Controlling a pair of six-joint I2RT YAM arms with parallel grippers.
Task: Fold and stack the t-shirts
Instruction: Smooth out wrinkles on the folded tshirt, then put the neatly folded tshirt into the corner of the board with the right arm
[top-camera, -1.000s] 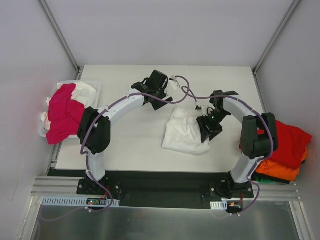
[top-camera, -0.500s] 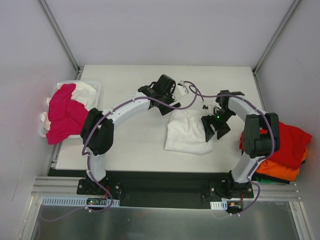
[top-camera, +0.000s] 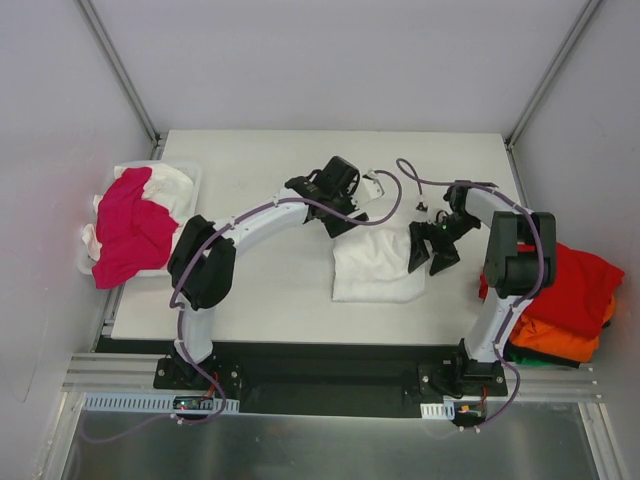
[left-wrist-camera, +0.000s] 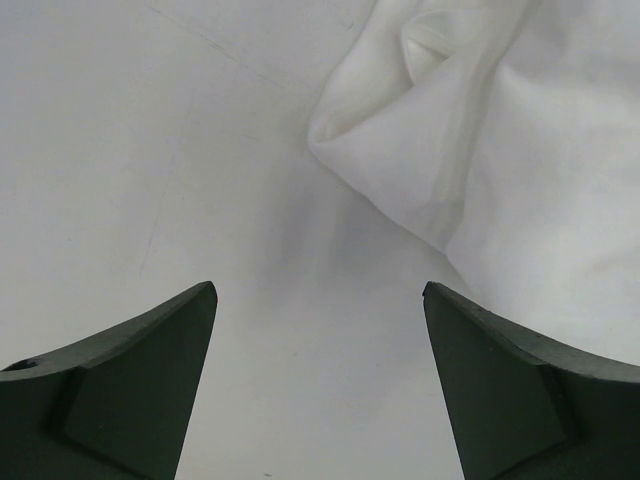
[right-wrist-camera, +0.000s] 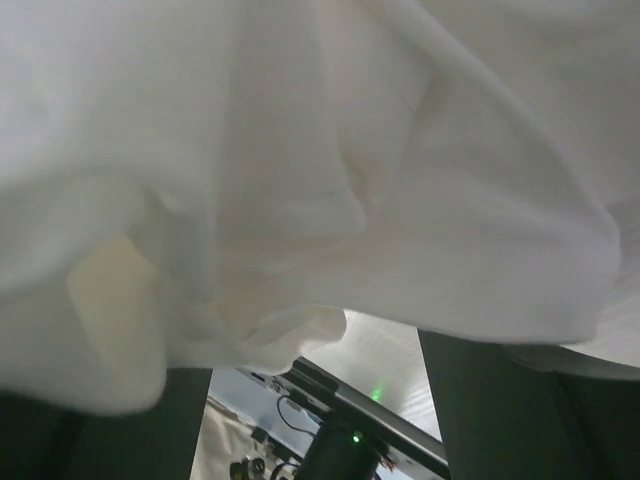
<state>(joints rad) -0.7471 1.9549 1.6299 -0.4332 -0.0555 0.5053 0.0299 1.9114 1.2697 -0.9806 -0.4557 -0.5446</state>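
A white t-shirt (top-camera: 375, 262) lies roughly folded on the table's middle right. My left gripper (top-camera: 343, 214) hovers at the shirt's far left corner. Its jaws are open over bare table in the left wrist view (left-wrist-camera: 318, 287), and a rumpled fold of the white t-shirt (left-wrist-camera: 480, 150) lies just ahead on the right. My right gripper (top-camera: 428, 250) is at the shirt's right edge. In the right wrist view its jaws (right-wrist-camera: 315, 350) stand wide apart, open, with the white cloth (right-wrist-camera: 300, 170) draped loosely over the fingertips and hiding them.
A bin (top-camera: 195, 185) at the table's left edge holds a magenta-pink t-shirt (top-camera: 130, 225) over white cloth (top-camera: 170, 182). Off the right edge, a red t-shirt (top-camera: 580, 285) lies stacked on an orange one (top-camera: 560, 342). Cables loop above the white shirt.
The right gripper's jaws have widened and it has swung right and back, letting go of the white shirt's edge. The left gripper slid right. The shirt now lies more squarely folded.
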